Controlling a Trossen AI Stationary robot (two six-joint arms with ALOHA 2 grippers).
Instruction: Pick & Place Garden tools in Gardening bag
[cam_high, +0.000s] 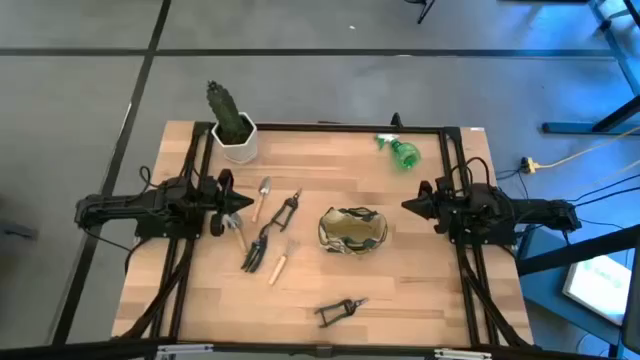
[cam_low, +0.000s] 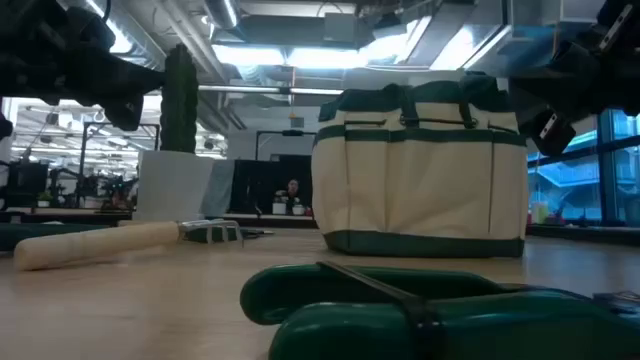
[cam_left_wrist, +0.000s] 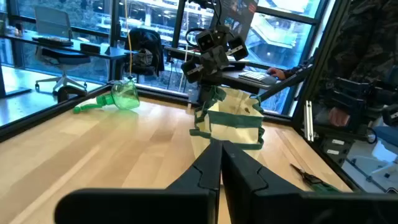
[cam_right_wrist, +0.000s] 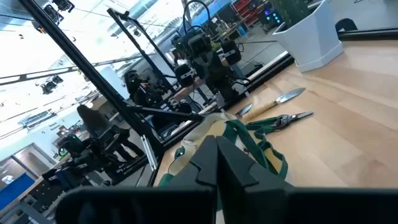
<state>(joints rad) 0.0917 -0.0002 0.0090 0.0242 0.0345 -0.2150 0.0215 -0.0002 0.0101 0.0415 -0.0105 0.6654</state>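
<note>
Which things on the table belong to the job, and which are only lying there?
For the job: gardening bag; trowel; fork; claw rake; two pruning shears; spray bottle.
Only there: cactus in white pot.

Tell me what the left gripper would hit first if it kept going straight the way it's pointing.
Most likely the gardening bag. The left gripper is shut and aims across tools on the table straight at it, though its height above the table is hard to judge.
</note>
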